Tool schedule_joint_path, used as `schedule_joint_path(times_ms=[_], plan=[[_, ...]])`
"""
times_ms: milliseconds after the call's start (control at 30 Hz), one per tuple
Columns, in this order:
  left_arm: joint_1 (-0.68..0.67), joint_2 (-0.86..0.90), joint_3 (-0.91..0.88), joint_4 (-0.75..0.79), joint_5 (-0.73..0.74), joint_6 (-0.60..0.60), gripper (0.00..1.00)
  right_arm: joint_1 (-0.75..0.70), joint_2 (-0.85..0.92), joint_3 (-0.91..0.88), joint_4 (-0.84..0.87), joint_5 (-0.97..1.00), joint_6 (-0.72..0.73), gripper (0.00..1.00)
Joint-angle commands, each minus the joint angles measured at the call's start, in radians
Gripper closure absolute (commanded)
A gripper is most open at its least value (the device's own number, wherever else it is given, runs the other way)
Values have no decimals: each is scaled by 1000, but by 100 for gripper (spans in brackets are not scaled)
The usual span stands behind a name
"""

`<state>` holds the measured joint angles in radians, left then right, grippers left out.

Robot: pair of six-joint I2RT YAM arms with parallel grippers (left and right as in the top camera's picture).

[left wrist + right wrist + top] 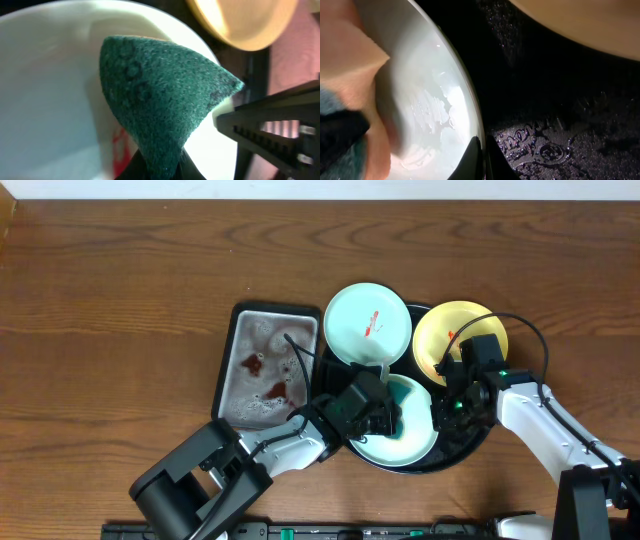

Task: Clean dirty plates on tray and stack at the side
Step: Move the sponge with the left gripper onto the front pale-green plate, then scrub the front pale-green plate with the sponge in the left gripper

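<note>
The black tray (462, 442) holds three plates. A mint plate (368, 325) with a red smear sits at its back left and a yellow plate (462, 340) at its back right. My left gripper (385, 415) is shut on a green sponge (160, 90) and presses it on the front mint plate (400, 448), which shows a red smear (119, 145) beside the sponge. My right gripper (447, 398) is shut on that plate's right rim (470, 115), fingertips (482, 157) pinching it over the wet tray (560, 100).
A rectangular grey metal tray (268, 365) with foamy water and red sauce lies just left of the black tray. Bare wooden table (120, 300) extends to the left and behind. The yellow plate (580, 25) is just behind my right gripper.
</note>
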<state>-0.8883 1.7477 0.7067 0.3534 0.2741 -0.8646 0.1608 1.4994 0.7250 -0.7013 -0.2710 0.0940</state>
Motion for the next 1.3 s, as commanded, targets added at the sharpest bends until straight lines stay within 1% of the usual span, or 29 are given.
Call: schedule_joint_path(times_ms=[0,67,167,233,333,433,567,667,767,833,967,1100,1167,1267], plan=[[2,8,18,-73,-110,-17,92,-2,6,13,-2,-26,-21,99],[17,8,18,-130,-160,-33,92,-2,6,13,-2,-25,-21,99],[45,0,18,-189,-159,-79,93,-2,6,13,-2,-25,-21,99],[60,-18,18,-216,-155,-80,92,-2,6,13,-2,-25,-21,99],[60,-67,18,-217,-147,-68,93,-2,6,13,-1,-24,-21,99],[50,-143,18,-213,-144,-29,93,-2,6,13,1,-24,-21,99],[37,-204,18,-190,-149,-27,92,-2,6,13,3,-24,-21,99],[26,-190,18,-164,-172,-27,92,-2,6,13,3,-24,-21,99],[8,-140,18,-106,-174,-27,93,-2,6,13,2,-25,-21,99],[-13,-86,18,-51,-174,-27,92,-2,6,13,2,-24,-21,99],[-37,-5,18,8,-174,-27,92,-2,6,13,2,-25,-21,99],[-30,31,18,-23,-180,-27,92,-2,6,13,2,-24,-21,99],[-13,26,18,-85,-183,-32,92,-2,6,13,2,-24,-21,99],[10,0,18,-174,-212,-70,93,-2,6,13,2,-24,-21,99]])
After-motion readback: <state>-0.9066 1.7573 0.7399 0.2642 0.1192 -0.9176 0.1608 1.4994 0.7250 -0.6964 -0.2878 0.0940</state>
